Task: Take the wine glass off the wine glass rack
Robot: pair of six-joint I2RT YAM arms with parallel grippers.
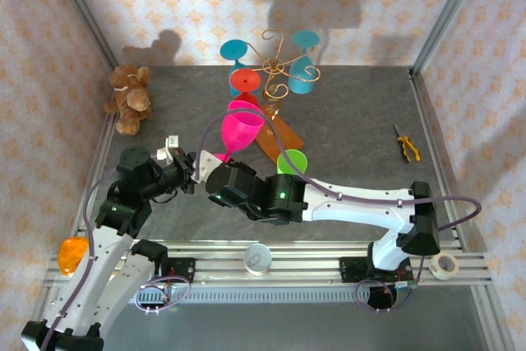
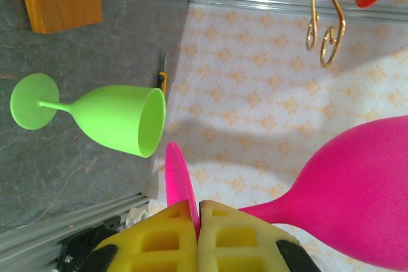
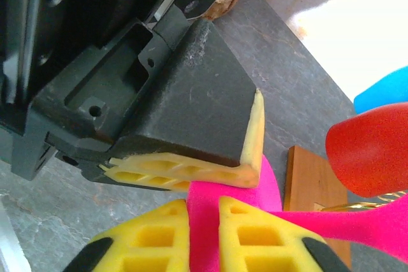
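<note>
Your biggest exposure is the wine glass rack, a spindly gold wire tree on a flat wooden base, with a red glass and blue glasses hanging from its curls. The pink wine glass is off the rack, held in the air just in front of it over the table, with its bowl toward the wire. If you swing it back or sideways, the bowl could knock the red glass or hook a wire arm and tip the stand.

Next come the arms. Both grippers meet at the one small foot, so a move by either could twist the glass against the other. The left gripper is clamped flat on the foot's rim. That is an edge hold with the bowl far out, so judge it likely to pivot or slip. The right gripper has pink filling the gap between its jaws, but you cannot tell whether it is pressing. The green glass stands near, and a drop could strike it.

The table is a rough, mottled grey mat. The base is smooth orange-brown wood, and the wire is thin, glossy and curled. The glasses look like matte opaque plastic, with rounded bowls, thin stems and disc feet. The pads are yellow with hollow ribbed cells, probably soft.
</note>
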